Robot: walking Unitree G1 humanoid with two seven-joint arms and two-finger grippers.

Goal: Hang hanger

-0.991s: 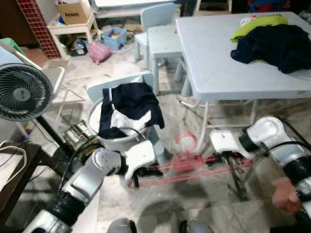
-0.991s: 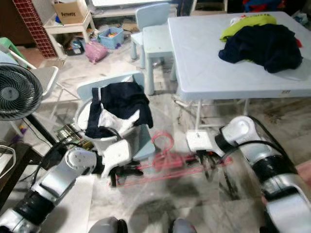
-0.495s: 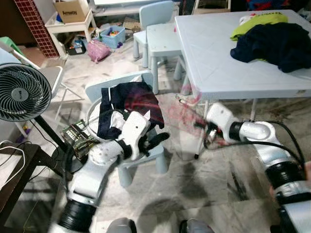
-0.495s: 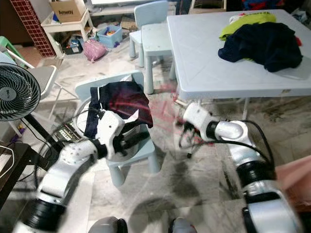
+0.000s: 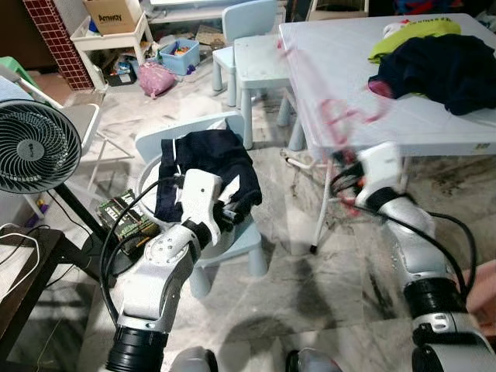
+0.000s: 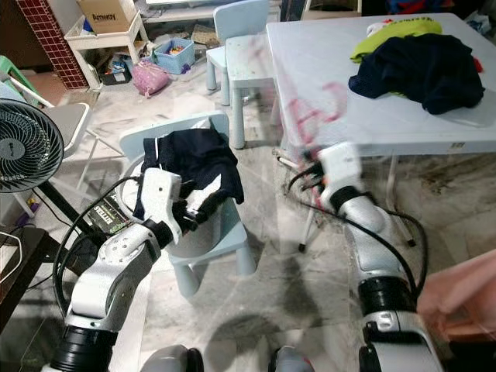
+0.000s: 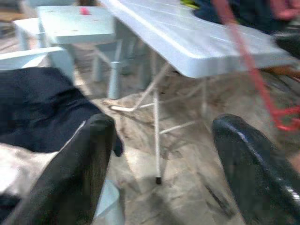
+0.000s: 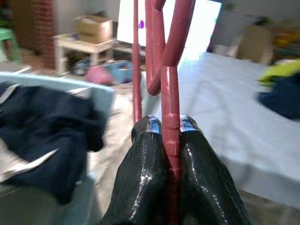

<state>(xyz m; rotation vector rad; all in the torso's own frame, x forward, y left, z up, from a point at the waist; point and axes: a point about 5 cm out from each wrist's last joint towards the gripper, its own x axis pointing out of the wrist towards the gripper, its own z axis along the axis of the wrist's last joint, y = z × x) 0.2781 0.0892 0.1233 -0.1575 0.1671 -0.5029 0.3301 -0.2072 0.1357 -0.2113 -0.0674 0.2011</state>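
A: Obs, head cams. Right hand closed tight on one side arm of the red plastic clothes hanger; wrist view shows both black fingers pinching it near its outer end, hook end away from the wrist. Presumably gripped there so the hook stays free to catch on sthg.

B: Where's the hanger w.r.t. the bench?

A: Held up in the air at the near-left corner of the pale blue plastic bench, smeared by motion blur. Looks above the bench edge, not touching, but blur too strong to be sure. Not hung on anything yet.

B: Left hand?

A: Left hand open, fingers spread wide, nothing between them. It sits just beside the dark navy garment draped over the small pale blue plastic chair, near the chair's front edge. Judgement: idle, parked clear of the right arm's swing.

B: Other items?

A: Dark clothes pile plus a yellow-green cloth at the bench's far-right corner, well apart from the hanger. Black floor fan at far left. No rail or hook visible in these views, so can't tell the hanging target.

B: Risk?

A: Long hanger arm cd clip the bench edge; pinch near one end gives little leverage vs twisting.
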